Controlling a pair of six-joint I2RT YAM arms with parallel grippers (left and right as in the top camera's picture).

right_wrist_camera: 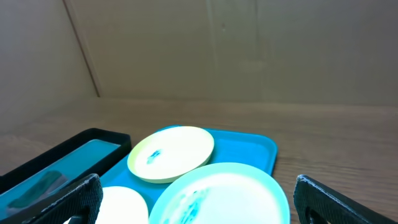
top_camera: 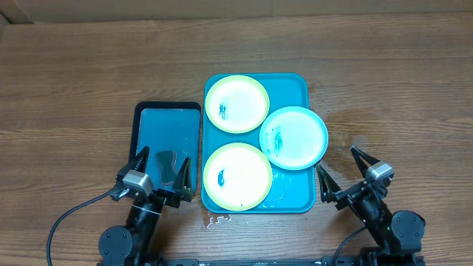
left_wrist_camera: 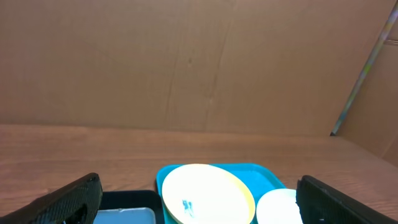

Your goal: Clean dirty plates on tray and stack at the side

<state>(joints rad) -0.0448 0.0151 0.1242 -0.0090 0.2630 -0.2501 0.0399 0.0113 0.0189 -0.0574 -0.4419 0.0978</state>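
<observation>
Left claw [top_camera: 165,157] sits spread wide and empty at the near table edge, its fingers [left_wrist_camera: 69,200] framing the wrist view with nothing between them. It hangs over the near end of the black tray [top_camera: 168,122], which holds a wet-looking film and a dark patch you cannot identify from above. That reads as the washing spot, so this arm seems parked where the wiping would happen. Right claw [top_camera: 336,159] is likewise spread and empty, just off the right side of the tray [top_camera: 294,85], pointing toward the blue plate [top_camera: 295,140].

All three plates lie face up on the tray, each with dark blue smears left of its centre, so none looks cleaned. The near green plate [top_camera: 238,177] lies just beside your left claw, right of the black tray's rim. The far green plate [top_camera: 236,103] sits at the back. The blue plate rides over the tray's right rim and overhangs the table [top_camera: 89,74], which leaves you a free edge to pinch from the right, so it is likely the easiest first pick. Drops [top_camera: 216,219] lie on the wood by the tray's near-left corner. No stack exists at the side yet.
</observation>
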